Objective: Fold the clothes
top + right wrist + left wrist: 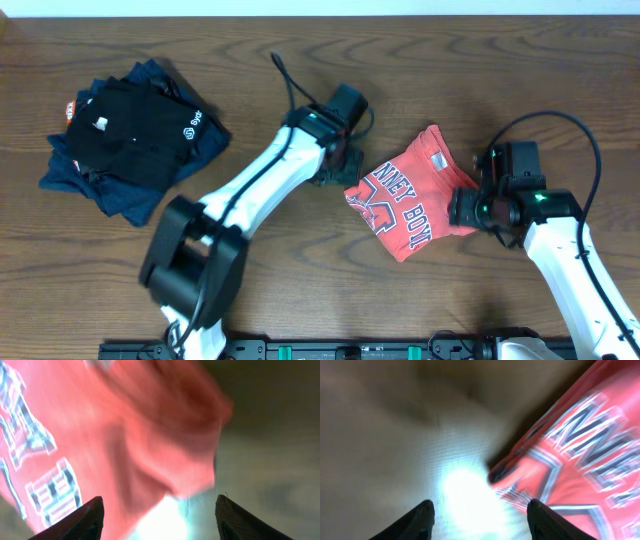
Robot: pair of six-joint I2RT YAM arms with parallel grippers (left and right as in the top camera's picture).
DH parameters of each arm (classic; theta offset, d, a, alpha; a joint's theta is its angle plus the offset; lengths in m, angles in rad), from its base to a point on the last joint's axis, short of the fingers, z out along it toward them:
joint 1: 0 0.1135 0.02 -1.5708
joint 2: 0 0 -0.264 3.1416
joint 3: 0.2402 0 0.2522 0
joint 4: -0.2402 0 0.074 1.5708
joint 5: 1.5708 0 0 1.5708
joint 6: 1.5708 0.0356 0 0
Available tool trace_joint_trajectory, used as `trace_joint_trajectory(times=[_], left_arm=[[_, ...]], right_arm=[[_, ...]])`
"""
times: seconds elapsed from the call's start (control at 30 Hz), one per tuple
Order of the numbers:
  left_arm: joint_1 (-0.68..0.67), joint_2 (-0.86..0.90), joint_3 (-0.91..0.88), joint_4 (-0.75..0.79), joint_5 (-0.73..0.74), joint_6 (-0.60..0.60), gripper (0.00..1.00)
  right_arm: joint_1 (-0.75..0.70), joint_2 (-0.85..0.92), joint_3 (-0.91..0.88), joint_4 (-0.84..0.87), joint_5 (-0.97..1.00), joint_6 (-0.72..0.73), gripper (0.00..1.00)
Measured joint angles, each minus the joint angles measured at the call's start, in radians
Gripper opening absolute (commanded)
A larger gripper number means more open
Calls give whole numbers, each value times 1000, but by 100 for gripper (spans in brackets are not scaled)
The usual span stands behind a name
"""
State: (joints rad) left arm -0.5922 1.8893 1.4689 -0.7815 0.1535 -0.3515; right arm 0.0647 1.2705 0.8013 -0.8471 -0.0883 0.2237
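Seemingly well along, the coral-red T-shirt [405, 200] lies as a compact, slightly rumpled bundle on the table [300, 290] between the left gripper [335, 170] and right gripper [465, 208], both spread wide and gripping nothing, so I judge only a final neatening fold is left.

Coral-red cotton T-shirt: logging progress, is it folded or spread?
Folded, loosely: the coral-red cotton T-shirt lies as a compact bundle, no sleeves spread.
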Motion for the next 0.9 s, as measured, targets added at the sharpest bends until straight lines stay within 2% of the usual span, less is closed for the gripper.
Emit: trace_joint_trajectory(times=[0.1,0.23,0.4,0.6,0.67,0.7,0.77,0.8,0.83,0.87,0.9], left_arm=[[-2,-13,2,54,1,0,62],[-10,15,2,95,32,0,62],[-37,58,2,135,69,20,62],[-91,114,2,164,84,71,62],[-110,126,2,166,84,89,62],[-117,130,2,166,84,95,62],[-132,136,2,166,84,102,62],[-136,138,2,166,84,105,62],[-139,141,2,166,84,110,62],[-141,143,2,166,84,113,62],[-141,148,2,166,84,115,62]], right_arm=[[0,0,-1,-72,10,9,72],[0,0,-30,-56,65,80,72],[0,1,-119,87,85,185,68],[0,21,-212,257,80,261,66],[0,35,-235,308,80,274,62],[0,42,-243,329,80,278,58],[0,53,-255,365,80,285,40],[0,60,-259,380,77,287,28],[0,67,-262,392,79,298,12],[0,69,-262,396,77,294,1],[0,71,-262,397,79,300,1]])
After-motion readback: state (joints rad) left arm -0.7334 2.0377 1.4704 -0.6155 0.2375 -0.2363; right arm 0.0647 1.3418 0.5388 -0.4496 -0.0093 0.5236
